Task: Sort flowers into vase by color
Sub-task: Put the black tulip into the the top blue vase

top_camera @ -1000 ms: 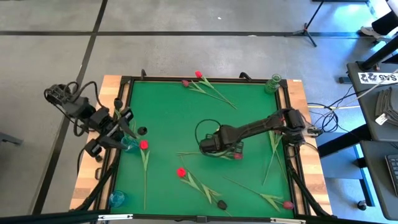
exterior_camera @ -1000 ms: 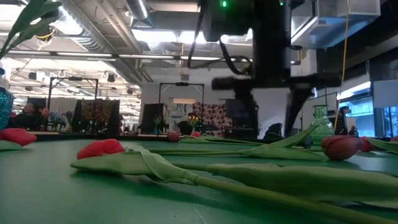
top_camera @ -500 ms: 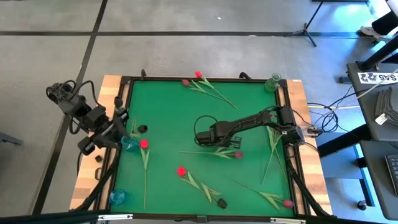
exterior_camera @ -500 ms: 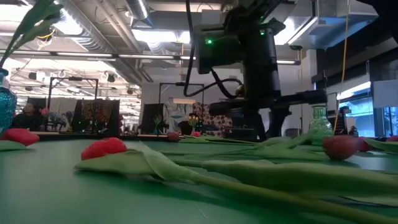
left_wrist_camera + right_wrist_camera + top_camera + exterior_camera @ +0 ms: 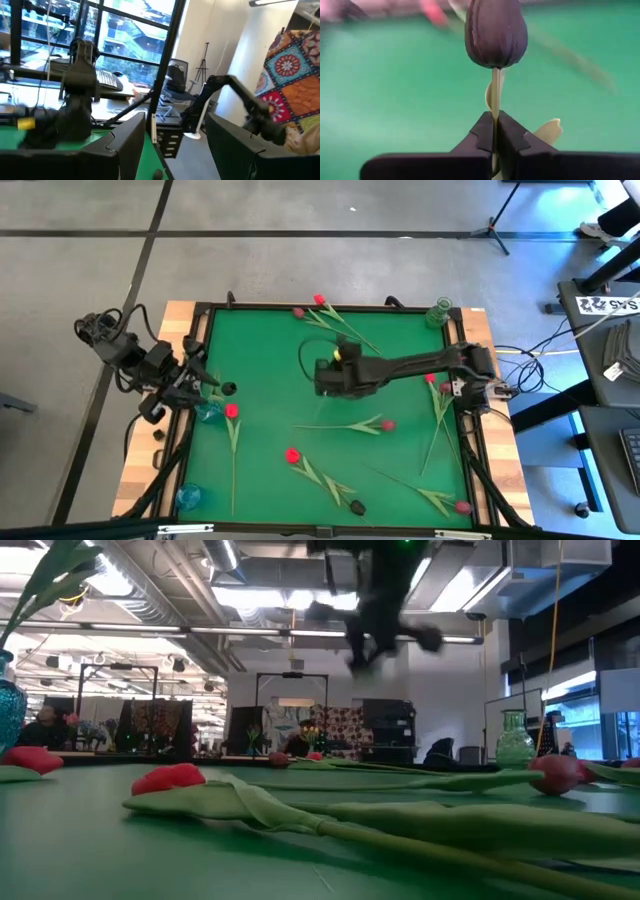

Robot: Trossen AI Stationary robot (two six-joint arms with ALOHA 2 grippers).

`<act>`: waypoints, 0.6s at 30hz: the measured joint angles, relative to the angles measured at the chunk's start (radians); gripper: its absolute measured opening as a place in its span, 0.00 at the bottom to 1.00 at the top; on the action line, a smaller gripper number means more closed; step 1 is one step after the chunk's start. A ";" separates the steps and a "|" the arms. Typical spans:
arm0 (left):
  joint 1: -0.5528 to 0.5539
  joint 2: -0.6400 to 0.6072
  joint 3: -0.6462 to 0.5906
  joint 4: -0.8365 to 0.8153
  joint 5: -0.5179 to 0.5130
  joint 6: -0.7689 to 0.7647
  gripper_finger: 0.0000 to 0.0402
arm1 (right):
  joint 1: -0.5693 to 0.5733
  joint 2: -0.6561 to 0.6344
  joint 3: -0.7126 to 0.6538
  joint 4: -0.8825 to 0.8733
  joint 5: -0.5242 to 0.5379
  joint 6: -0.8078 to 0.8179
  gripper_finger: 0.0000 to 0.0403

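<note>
The right gripper (image 5: 495,134) is clamped on a dark tulip (image 5: 495,32) just under its head; light, floppy stem, likely to swing. The left gripper (image 5: 175,145) waits apart at the worktop (image 5: 270,360) edge.

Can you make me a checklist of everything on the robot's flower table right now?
Surface: green mat in a black frame on a wooden tabletop.
Job's things: tulips scattered flat; red tulip near the left edge; dark tulip lifted by its stem.
Vases: green vase, two blue vases.
Clutter: nothing seen.
Grippers: right gripper shut on the dark tulip's stem; left gripper open at the left edge.
Cables: wires right of the table.
Surroundings: grey floor, tripod.
</note>
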 joint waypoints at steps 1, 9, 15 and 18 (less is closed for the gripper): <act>0.000 0.002 0.000 0.000 -0.009 0.003 0.51 | 0.007 -0.027 0.008 0.042 0.044 -0.078 0.01; 0.011 0.065 0.001 0.002 -0.063 0.028 0.51 | 0.093 -0.145 0.025 0.427 0.043 -0.775 0.01; 0.046 0.171 0.001 0.039 -0.094 0.065 0.51 | 0.175 -0.165 0.025 0.787 -0.144 -1.263 0.01; 0.048 0.216 0.001 0.099 -0.130 0.098 0.51 | 0.218 -0.170 0.025 0.987 -0.199 -1.474 0.01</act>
